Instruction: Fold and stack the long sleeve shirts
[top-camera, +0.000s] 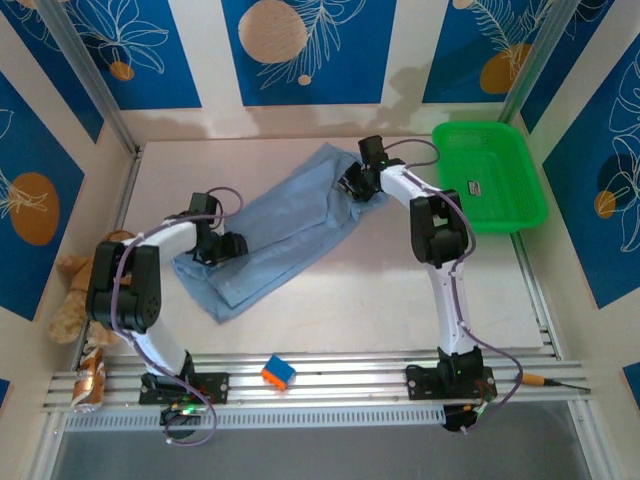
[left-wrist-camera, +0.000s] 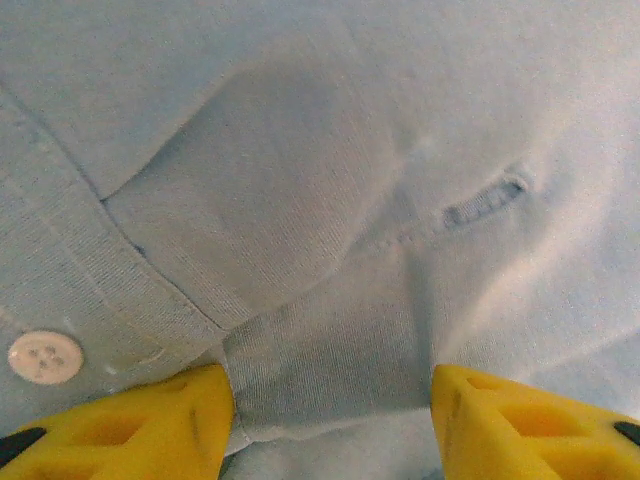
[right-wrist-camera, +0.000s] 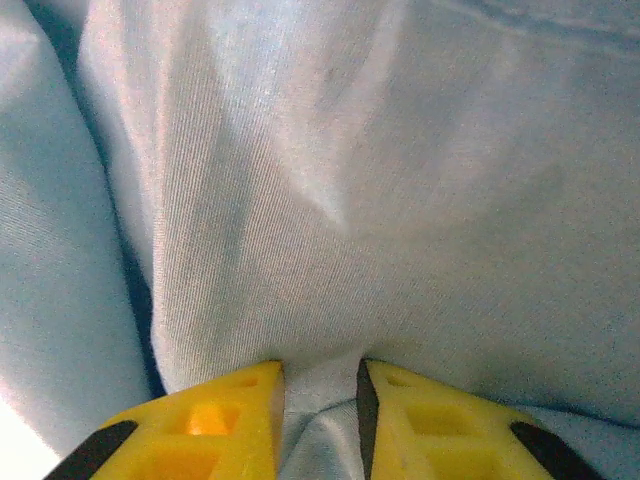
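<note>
The thin, finely woven light blue shirt lies in a long rumpled band left of the green plastic basket. At the end nearest the basket, the right gripper holds its yellow fingers partly open over the cloth. At the far end, the left gripper is spread wide over the cloth beside a white button.

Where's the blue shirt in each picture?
Top external: the shirt lies slantwise in the middle.
Left wrist: the shirt spreads across the picture, white button lower left.
Right wrist: its folds run top to bottom, under the right gripper's parted fingers.
Shared landmark: the left gripper, on the shirt's near-left end from above, yellow fingers low in its wrist view.
</note>
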